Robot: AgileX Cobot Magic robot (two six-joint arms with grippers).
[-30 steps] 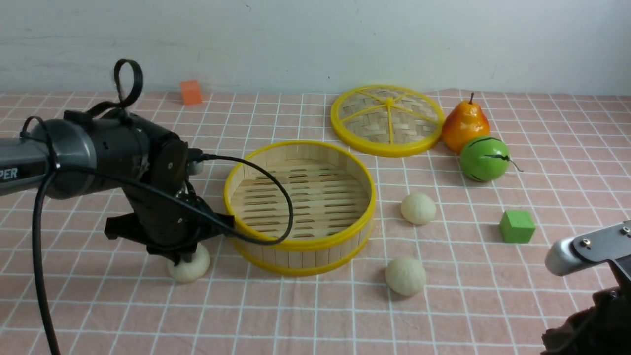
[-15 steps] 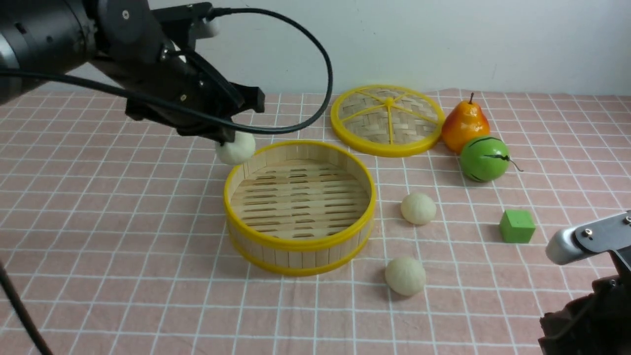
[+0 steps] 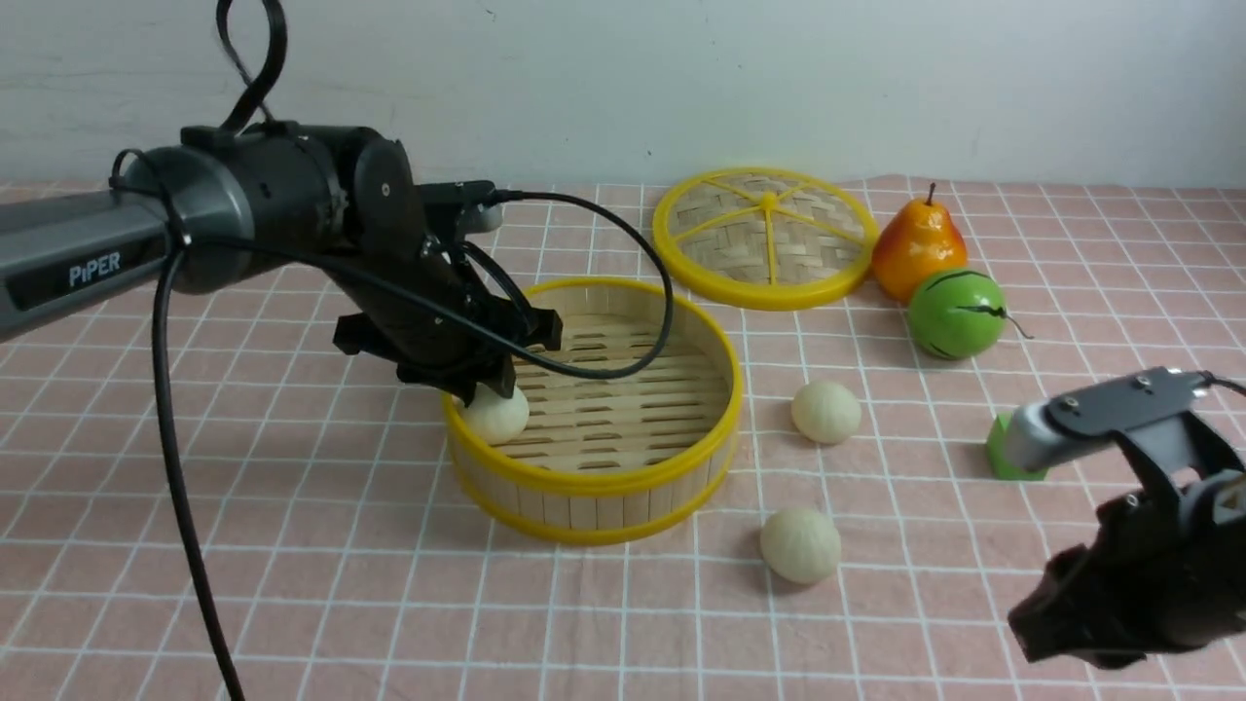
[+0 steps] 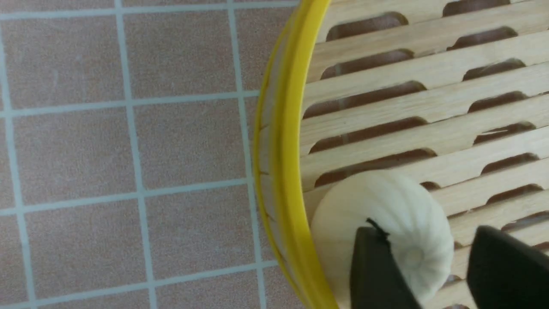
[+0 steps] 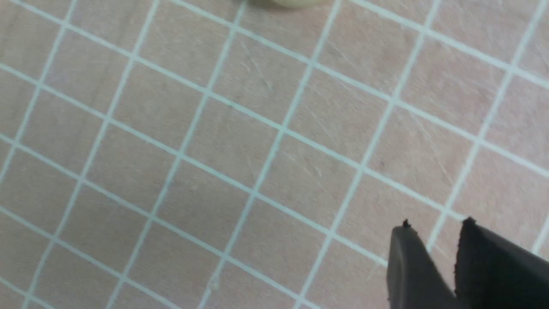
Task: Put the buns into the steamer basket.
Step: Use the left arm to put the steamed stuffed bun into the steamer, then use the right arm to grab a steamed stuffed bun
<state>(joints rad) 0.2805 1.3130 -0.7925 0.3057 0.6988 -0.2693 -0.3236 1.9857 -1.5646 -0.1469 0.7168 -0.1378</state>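
Observation:
The steamer basket [image 3: 594,479] stands mid-table, and its yellow rim also shows in the left wrist view [image 4: 279,150]. One bun [image 3: 496,414] lies on the slatted floor against the basket's left wall. My left gripper [image 3: 487,389] is right above it. In the left wrist view the bun [image 4: 386,223] lies between the parted fingers of the left gripper [image 4: 426,231], with a gap beside one finger. Two more buns [image 3: 825,411] [image 3: 800,545] lie on the cloth right of the basket. My right gripper [image 3: 1071,623] hovers at the front right, jaws nearly together and empty [image 5: 435,223].
The woven lid [image 3: 766,237] lies behind the basket. A pear [image 3: 918,248] and a green striped fruit [image 3: 956,313] sit to its right. A green cube [image 3: 1012,453] is partly hidden behind my right arm. A cable loops over the basket from the left arm.
My left gripper lifted the bun from the cloth left of the basket, carried it over the rim and lowered it onto the floor inside. My right arm has moved slightly leftward, further into view.

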